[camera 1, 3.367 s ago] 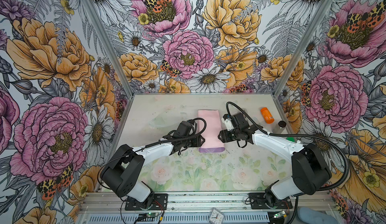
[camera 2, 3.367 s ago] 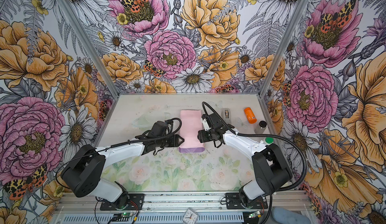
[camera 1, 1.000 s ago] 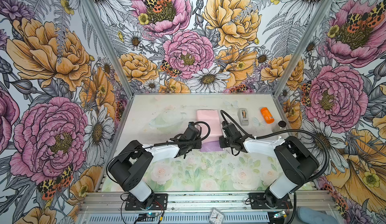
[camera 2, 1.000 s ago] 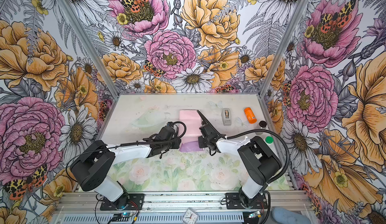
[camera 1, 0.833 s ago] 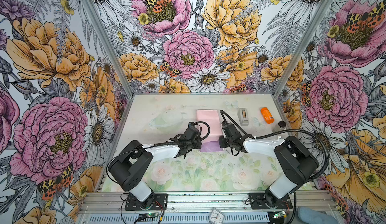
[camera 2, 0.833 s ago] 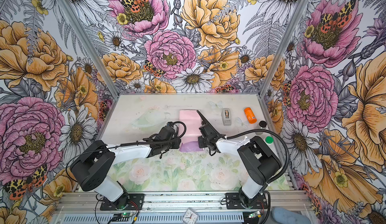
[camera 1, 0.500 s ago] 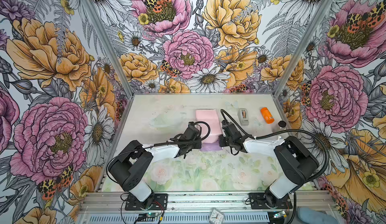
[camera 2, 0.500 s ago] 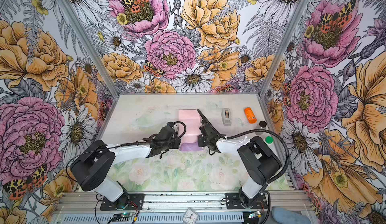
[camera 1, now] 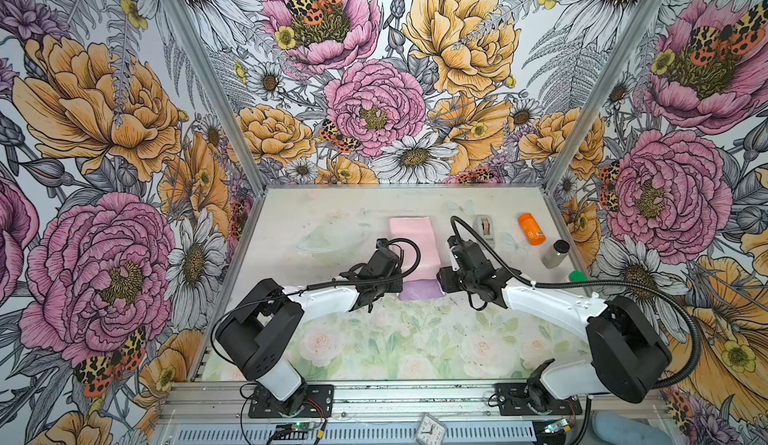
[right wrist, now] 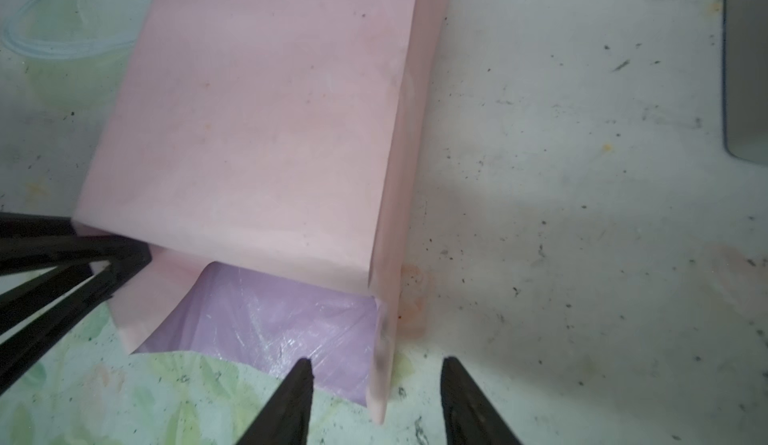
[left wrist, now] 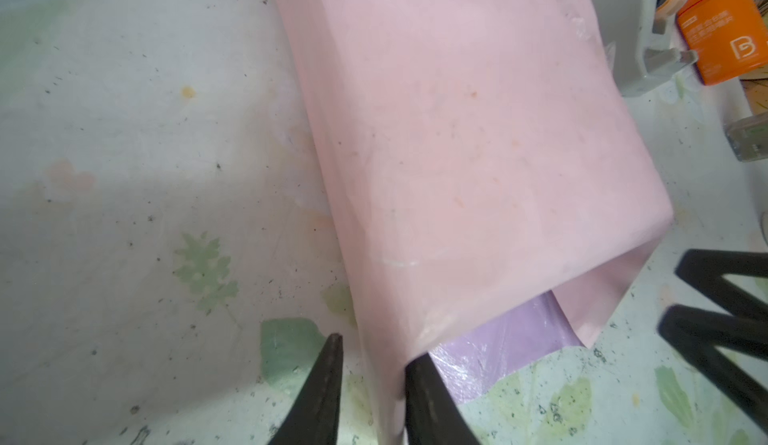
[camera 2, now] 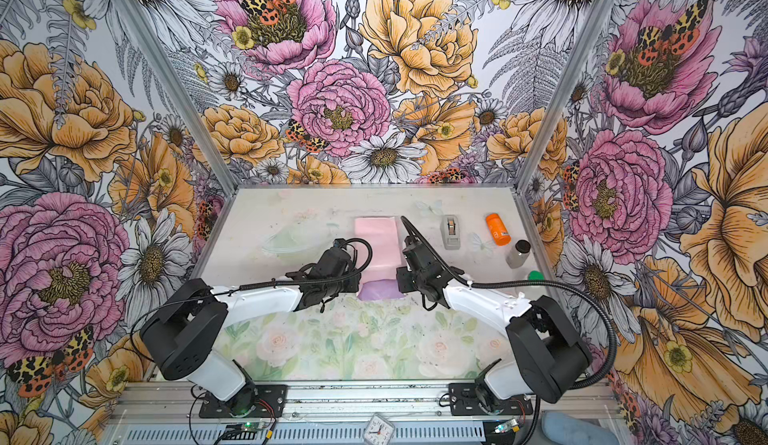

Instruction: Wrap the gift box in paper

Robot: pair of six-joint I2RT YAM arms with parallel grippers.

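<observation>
While lengthwise front-to-back, the paper (camera 1: 411, 239), lilac mouth nearward; left pincer (left wrist: 376, 349) and right pincer (right wrist: 374, 366) parted.

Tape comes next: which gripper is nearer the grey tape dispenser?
Right. The right gripper straddles the paper's edge on the tape dispenser's side; the left gripper is at the paper's opposite edge, farther away.

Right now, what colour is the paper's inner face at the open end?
Lilac-purple; the paper is pale pink outside. Right wrist view shows it best.
</observation>
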